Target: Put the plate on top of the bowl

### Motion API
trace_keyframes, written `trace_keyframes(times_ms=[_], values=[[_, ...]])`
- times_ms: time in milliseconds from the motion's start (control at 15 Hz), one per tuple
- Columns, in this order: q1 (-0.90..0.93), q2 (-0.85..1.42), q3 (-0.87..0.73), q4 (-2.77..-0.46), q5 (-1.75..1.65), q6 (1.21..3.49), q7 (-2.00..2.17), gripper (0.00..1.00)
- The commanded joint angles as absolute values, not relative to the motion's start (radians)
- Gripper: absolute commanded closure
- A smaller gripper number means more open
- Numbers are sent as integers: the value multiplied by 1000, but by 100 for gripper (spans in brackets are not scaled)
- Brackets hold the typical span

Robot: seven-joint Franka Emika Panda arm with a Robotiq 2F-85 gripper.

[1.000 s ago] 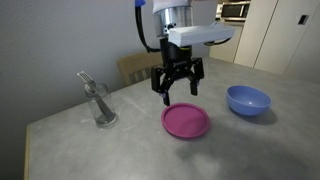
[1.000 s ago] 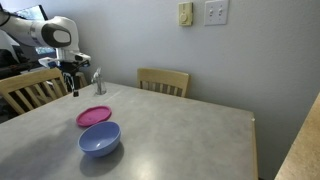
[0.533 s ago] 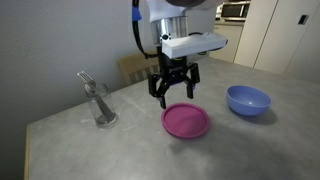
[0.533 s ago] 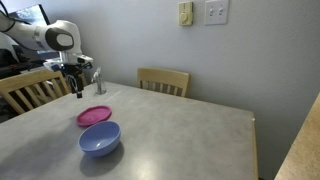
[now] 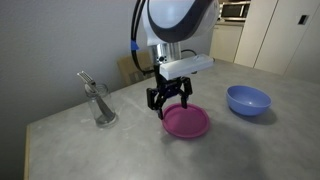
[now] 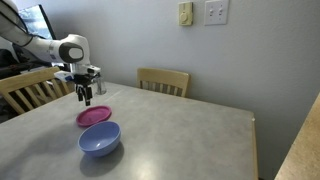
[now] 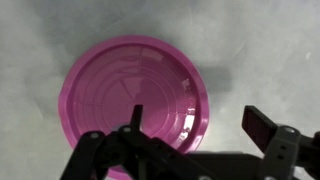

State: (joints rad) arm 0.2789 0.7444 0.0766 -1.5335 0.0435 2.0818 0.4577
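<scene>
The magenta-pink plate [image 5: 186, 122] lies flat on the grey table; it also shows in an exterior view [image 6: 94, 116] and fills the wrist view [image 7: 135, 105]. The periwinkle-blue bowl [image 5: 248, 100] sits apart to its side, also in an exterior view [image 6: 100, 139]. My gripper [image 5: 169, 106] hangs open and empty just above the plate's edge, also in an exterior view [image 6: 86, 99]. In the wrist view my gripper [image 7: 197, 120] has one finger over the plate's inside and the other outside its rim, with the rim between them.
A clear glass with utensils [image 5: 99, 103] stands on the table near the corner, also in an exterior view [image 6: 98, 82]. Wooden chairs [image 6: 164, 80] stand at the table edges. The table edge [image 5: 28, 140] runs near the glass.
My gripper has come down and moved toward the plate's edge, from well above the table to just over the plate. Plate and bowl have not moved.
</scene>
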Motion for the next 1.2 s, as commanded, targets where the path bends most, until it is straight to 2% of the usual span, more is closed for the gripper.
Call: trace_keyframes(times_ms=[0,133,400,867,1133], values=[[281,816,80,-1454,46,2052,396,0],[286,829,73,-1442,39,2044,391,0],[293,860,75,-1417,36,2031,378,10],[303,909,72,-1375,34,1987,366,19],[302,913,60,-1362,29,1979,374,28]])
